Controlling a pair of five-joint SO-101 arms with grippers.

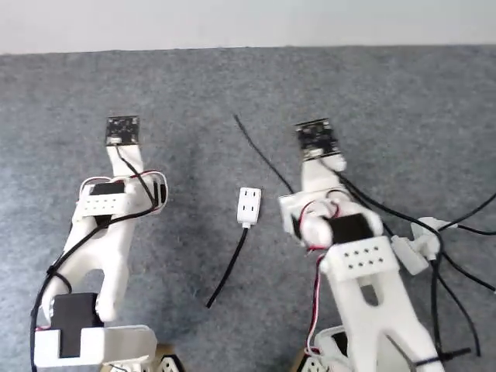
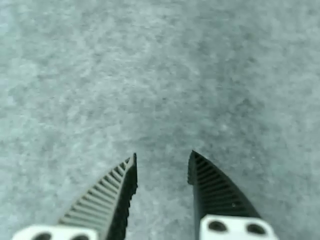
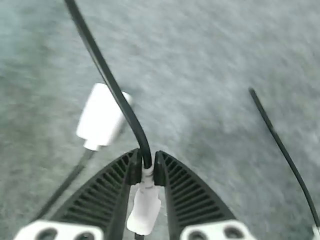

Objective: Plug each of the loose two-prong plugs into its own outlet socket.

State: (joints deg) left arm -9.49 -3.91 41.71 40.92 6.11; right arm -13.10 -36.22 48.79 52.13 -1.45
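Far left in the high view, the left arm [image 1: 101,232] sits over the gray tabletop [image 1: 194,93]. That view does not settle its fingers; the left wrist view does: the left tool [image 2: 162,161] is spread apart, nothing between the ribbed fingers, bare gray surface under them. Middle of the tabletop, between the two arms, lies the white socket [image 1: 248,205], flat, with its own dark lead [image 1: 229,271] trailing toward the arm bases. Just right of it a black cord [image 1: 260,155] runs diagonally from the open surface in under the right arm [image 1: 360,256], where the high view loses it. The right wrist view picks it up: the right tool [image 3: 146,161] is clamped tight on a white plug [image 3: 144,207] at the neck where the cord [image 3: 107,75] leaves it, the plug body sitting back between the fingers. Here the cord arcs away past the socket [image 3: 102,116], which lies near the fingertips but apart from the plug, not mated. A separate thin black cable [image 3: 280,149] lies apart on the other side. Far right in the high view, a small white piece [image 1: 422,236] sits just beside the right arm among black cables [image 1: 435,306]; cannot tell what it is.
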